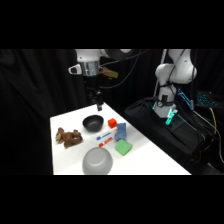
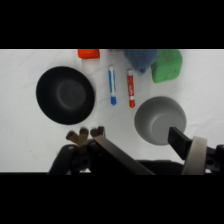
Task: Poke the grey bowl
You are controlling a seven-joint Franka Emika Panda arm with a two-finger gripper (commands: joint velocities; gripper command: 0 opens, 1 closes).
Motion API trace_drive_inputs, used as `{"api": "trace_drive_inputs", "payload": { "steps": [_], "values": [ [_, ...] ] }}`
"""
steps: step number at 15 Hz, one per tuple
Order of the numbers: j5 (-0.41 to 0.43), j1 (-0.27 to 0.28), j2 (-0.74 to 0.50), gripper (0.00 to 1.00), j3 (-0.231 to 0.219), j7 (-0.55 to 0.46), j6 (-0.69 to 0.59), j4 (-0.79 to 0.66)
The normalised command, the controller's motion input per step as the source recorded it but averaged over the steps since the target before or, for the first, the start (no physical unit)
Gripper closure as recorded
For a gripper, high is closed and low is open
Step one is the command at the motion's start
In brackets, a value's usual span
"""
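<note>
The grey bowl (image 1: 97, 161) stands near the table's front edge; in the wrist view the grey bowl (image 2: 160, 120) lies at the right, round and matte. My gripper (image 1: 98, 103) hangs high over the table's far edge, behind the black bowl and well away from the grey one. From the bottom of the wrist view my gripper (image 2: 116, 157) shows mostly as dark linkage, whose black parts cover the grey bowl's lower edge.
A black bowl (image 1: 92, 122) sits at the back, a brown plush toy (image 1: 68, 137) to its left. A red block (image 1: 111, 122), a blue cloth (image 1: 120, 131), two markers (image 1: 104, 139) and a green sponge (image 1: 123, 147) lie between the bowls. A black-draped stand (image 1: 165, 127) stands right of the table.
</note>
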Motion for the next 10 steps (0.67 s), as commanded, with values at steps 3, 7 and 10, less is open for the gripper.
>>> {"api": "trace_drive_inputs", "payload": {
  "steps": [3, 7, 10],
  "values": [
    [0.000, -0.006, 0.05, 0.00, 0.030, 0.06, 0.10, 0.01],
    [0.094, 0.033, 0.15, 0.00, 0.066, 0.06, 0.22, 0.10],
    [0.103, 0.048, 0.23, 0.00, 0.061, 0.02, 0.14, 0.23]
  ]
}}
